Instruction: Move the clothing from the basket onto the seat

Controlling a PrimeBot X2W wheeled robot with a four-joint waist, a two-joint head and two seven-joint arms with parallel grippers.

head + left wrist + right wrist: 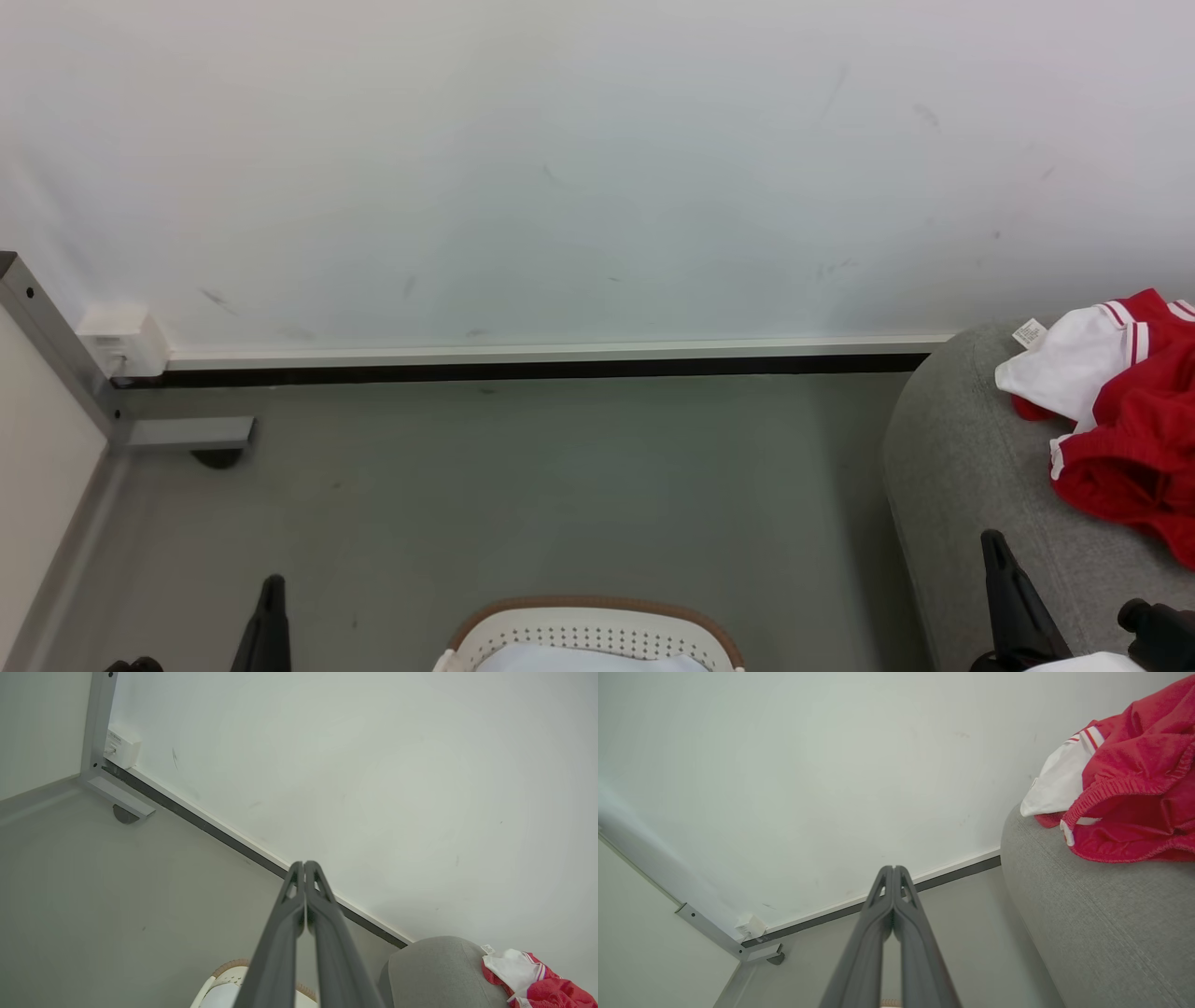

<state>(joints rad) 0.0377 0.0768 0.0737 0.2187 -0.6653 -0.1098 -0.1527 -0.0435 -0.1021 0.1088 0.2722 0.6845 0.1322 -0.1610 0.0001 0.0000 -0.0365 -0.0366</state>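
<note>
On the seat (971, 485), far right of head view: red-and-white clothing (1125, 420) heaped near the rounded edge, tag showing. Basket (597, 611) low centre on the floor, near the seat. Pale sheet (588, 661) inside, the rest of the interior cut off. Left gripper (304, 864): fingers pressed together, empty. Right gripper (893, 868): likewise closed on nothing. Risks, as judged: a reach into the half-seen basket could pinch the sheet instead of a garment, and a brush could slide the heap off the seat.
</note>
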